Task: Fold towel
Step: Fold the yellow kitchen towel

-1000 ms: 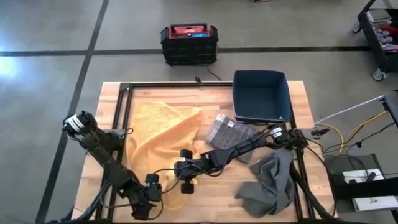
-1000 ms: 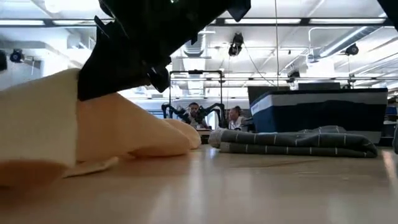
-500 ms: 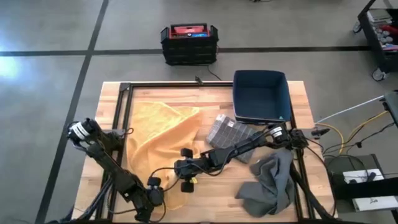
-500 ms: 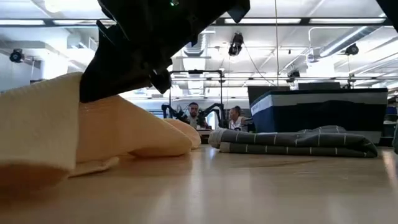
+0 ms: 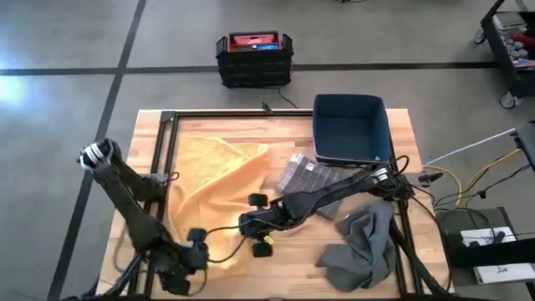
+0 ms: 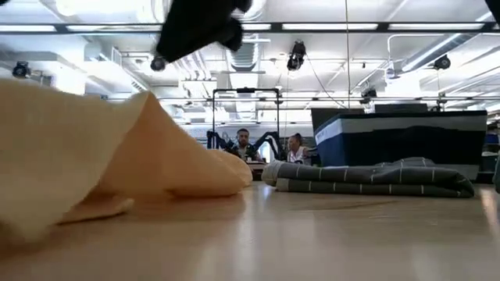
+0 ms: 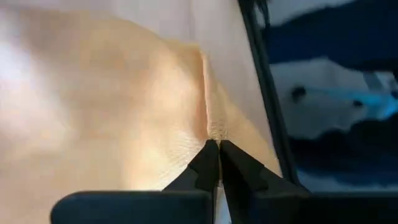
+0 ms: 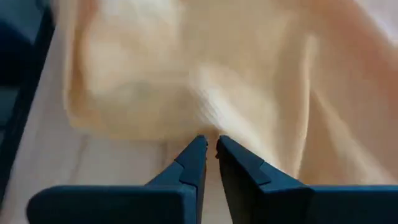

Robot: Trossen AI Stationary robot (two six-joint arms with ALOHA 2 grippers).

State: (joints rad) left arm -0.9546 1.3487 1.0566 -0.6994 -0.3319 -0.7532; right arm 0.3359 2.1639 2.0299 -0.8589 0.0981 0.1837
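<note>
We see two slim black jointed arms, each with a pale ring at one joint, trailing black cables; each tool (image 7: 214,152) (image 8: 210,149) has two dark tapered fingers.

The yellow towel (image 5: 213,180) is soft cloth with a fine looped nap, matt and rumpled. The checked grey cloth (image 5: 306,177) looks thinner and flatter in weave, while the plain grey cloth (image 5: 361,247) is limp and matt. The table (image 5: 284,127) is pale wood in jointed strips, smooth with a slight sheen. The blue bin (image 5: 351,130) looks like fabric, dull in finish. The black crate (image 5: 254,58) on the floor looks like ribbed plastic.
</note>
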